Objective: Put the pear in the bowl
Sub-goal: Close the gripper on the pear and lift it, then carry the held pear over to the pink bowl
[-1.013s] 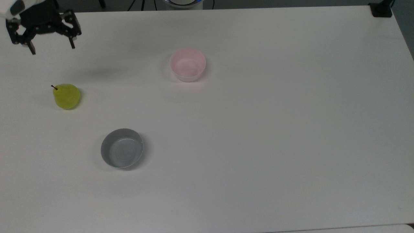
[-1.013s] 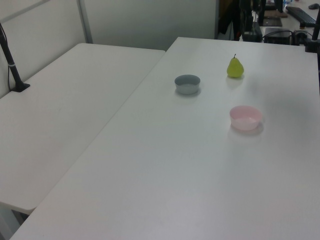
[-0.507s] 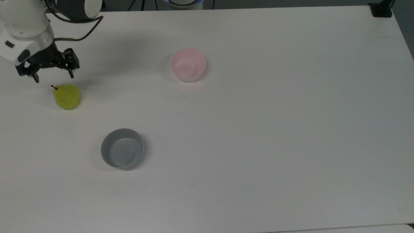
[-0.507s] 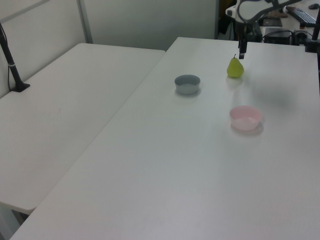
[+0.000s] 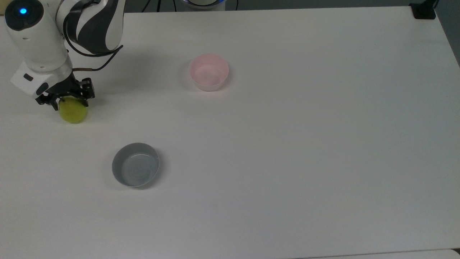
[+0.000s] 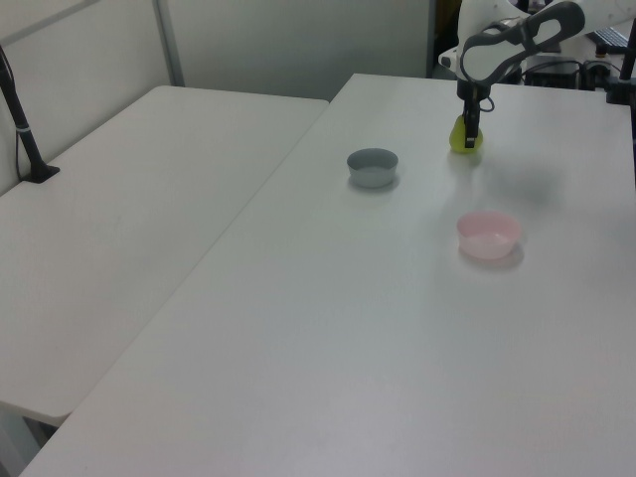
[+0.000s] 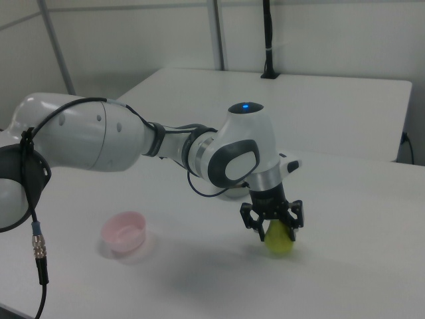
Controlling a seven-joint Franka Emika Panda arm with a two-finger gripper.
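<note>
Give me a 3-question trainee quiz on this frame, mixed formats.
1. True or false: the pear already lies in the pink bowl.
2. Multiple choice. In the top view, the grey bowl is: A) right of the pink bowl, B) below and right of the pear, C) under the pincer.
3. Fill in: the pincer's fingers stand on either side of the ____.

Key
1. False: the pear sits on the table, and both bowls are empty.
2. B.
3. Pear.

Matt white table (image 5: 287, 144); glossy white arm (image 7: 99, 139).
</note>
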